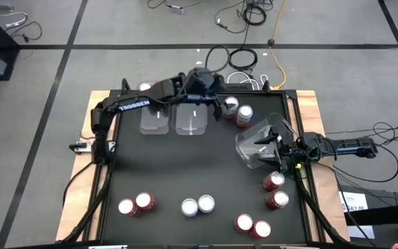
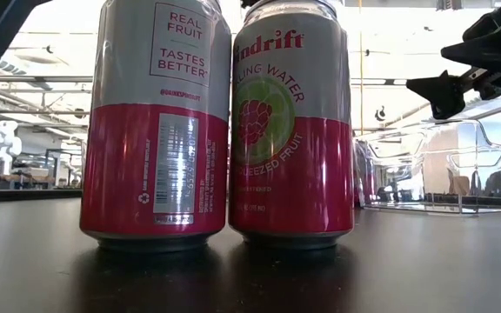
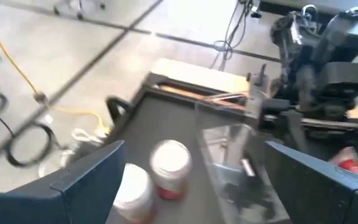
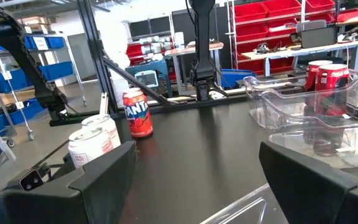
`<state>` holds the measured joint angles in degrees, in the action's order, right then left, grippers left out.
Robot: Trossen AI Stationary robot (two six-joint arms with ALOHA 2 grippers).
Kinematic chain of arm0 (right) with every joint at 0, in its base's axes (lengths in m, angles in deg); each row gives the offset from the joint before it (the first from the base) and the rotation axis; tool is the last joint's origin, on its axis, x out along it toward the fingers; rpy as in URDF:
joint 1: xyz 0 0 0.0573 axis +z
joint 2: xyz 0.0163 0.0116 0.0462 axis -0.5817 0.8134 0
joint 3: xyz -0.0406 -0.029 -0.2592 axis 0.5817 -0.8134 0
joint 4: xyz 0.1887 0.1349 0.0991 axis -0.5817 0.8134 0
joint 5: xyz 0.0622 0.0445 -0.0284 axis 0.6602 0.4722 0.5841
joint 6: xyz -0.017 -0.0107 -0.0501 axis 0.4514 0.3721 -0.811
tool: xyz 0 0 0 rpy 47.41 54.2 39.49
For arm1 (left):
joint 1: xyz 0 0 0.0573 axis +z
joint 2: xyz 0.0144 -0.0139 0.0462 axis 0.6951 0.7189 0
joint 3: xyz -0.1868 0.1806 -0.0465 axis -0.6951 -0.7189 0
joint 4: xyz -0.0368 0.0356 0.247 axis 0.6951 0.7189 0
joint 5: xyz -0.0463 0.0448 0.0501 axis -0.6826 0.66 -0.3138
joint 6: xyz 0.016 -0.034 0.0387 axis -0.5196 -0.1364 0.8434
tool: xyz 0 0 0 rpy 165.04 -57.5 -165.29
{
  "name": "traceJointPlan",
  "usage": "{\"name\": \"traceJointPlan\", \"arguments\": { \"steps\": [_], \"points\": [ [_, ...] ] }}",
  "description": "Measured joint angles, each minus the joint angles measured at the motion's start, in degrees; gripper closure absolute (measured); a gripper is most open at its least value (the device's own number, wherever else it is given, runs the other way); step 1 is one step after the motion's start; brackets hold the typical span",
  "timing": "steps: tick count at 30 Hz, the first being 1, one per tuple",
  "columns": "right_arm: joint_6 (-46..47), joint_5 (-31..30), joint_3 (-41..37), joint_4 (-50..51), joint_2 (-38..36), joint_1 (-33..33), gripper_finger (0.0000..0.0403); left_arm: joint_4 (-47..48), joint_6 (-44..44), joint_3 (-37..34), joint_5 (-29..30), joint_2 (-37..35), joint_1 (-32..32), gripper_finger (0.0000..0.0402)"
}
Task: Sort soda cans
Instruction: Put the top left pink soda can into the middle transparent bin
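Several soda cans stand upright on the black table. Two red cans (image 1: 238, 111) stand near the far edge. My left gripper (image 1: 211, 105) hovers open just left of them; in its wrist view the pair (image 3: 166, 168) shows ahead between the open fingers. Near the near edge are two silver-and-red cans (image 1: 197, 205), a red pair at the left (image 1: 135, 205) and several red cans at the right (image 1: 275, 190). My right gripper (image 1: 271, 146) is open over a tilted clear bin (image 1: 258, 145), its fingers (image 2: 446, 87) above the bin's rim.
Two more clear bins (image 1: 154, 119) (image 1: 191, 119) sit side by side on the far half, under the left arm. The silver-and-red pair (image 2: 216, 122) fills the low view. The table's middle (image 1: 185, 162) is bare. Cables lie on the floor beyond the far edge.
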<state>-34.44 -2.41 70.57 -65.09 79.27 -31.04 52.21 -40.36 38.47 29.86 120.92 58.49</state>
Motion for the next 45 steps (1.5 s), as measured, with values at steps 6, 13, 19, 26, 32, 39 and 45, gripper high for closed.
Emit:
{"name": "traceJointPlan", "arguments": {
  "steps": [6, 13, 19, 26, 32, 39, 45],
  "points": [
    [0.0, 0.0, 0.0, 0.0, 0.0, 0.0, 0.0069, -4.1, 4.9, 0.0, 0.5, 1.4, 4.0, 0.0017],
    [0.0, 0.0, 0.0, 0.1, 0.0, 0.0, 0.0069, -3.9, 6.4, 0.0, -4.7, 5.6, 7.4, 0.0017],
    [0.0, 0.0, 0.0, 0.0, 0.0, 0.0, 0.0069, -4.0, 9.1, 0.0, -11.0, 10.3, 8.5, 0.0017],
    [0.0, 0.0, 0.0, 0.0, 0.0, 0.0, 0.0069, -3.9, 7.7, 0.0, -12.5, 15.5, 8.4, 0.0017],
    [0.0, 0.0, 0.0, 0.0, 0.0, 0.0, 0.0069, -4.0, 5.9, 0.0, -12.0, 17.4, 8.3, 0.0017],
    [0.0, 0.0, 0.0, 0.0, 0.0, 0.0, 0.0069, -3.9, 3.0, 0.0, -10.4, 17.8, 8.3, 0.0018],
    [0.0, 0.0, 0.0, 0.0, 0.0, 0.0, 0.0069, -3.9, 3.0, 0.0, -10.1, 17.8, 8.3, 0.0018]
  ]
}}
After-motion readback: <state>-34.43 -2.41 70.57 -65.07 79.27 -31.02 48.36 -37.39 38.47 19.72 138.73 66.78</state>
